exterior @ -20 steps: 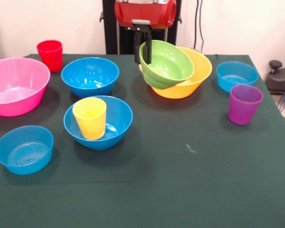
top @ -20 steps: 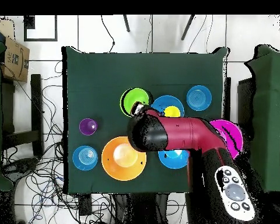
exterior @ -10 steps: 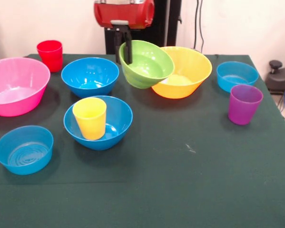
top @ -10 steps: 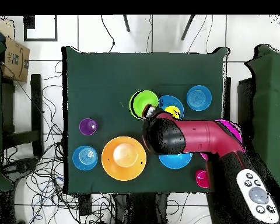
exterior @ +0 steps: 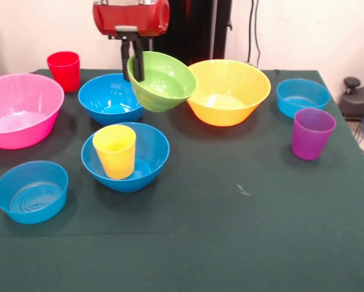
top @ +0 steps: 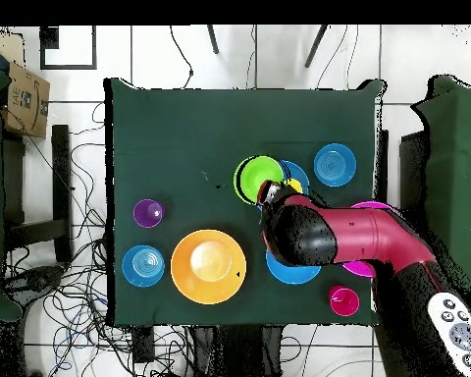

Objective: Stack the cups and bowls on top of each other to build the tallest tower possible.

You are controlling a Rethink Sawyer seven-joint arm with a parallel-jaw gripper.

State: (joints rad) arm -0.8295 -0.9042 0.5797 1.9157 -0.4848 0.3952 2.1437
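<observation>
Table [exterior: 242,243]: a dark green cloth is spread over it, and all the pieces but the green bowl are carried on it.
Arm [top: 367,236]: a red and black body is seen reaching in over the table from the base side in the overhead view.
Pink bowl [exterior: 20,109]: the largest bowl, set at the table's left edge in the front view.
Yellow-orange bowl [exterior: 230,91]: set upright on the cloth, just beside the lifted green bowl.
Blue bowl with cup [exterior: 142,161]: placed mid-table; the yellow cup [exterior: 115,151] is stood upright inside it.
Second blue bowl [exterior: 106,97]: set behind the first, partly hidden by the green bowl.
Green bowl [exterior: 162,80]: held off the table, tilted, above and behind the yellow cup.
Gripper [exterior: 133,61]: its jaws are clenched on the green bowl's rim.
Light-blue bowls: one [exterior: 30,191] is seen at front left, one [exterior: 302,96] at back right.
Purple cup [exterior: 312,132]: stood alone near the right edge.
Red cup [exterior: 64,70]: stood at the back left corner.
</observation>
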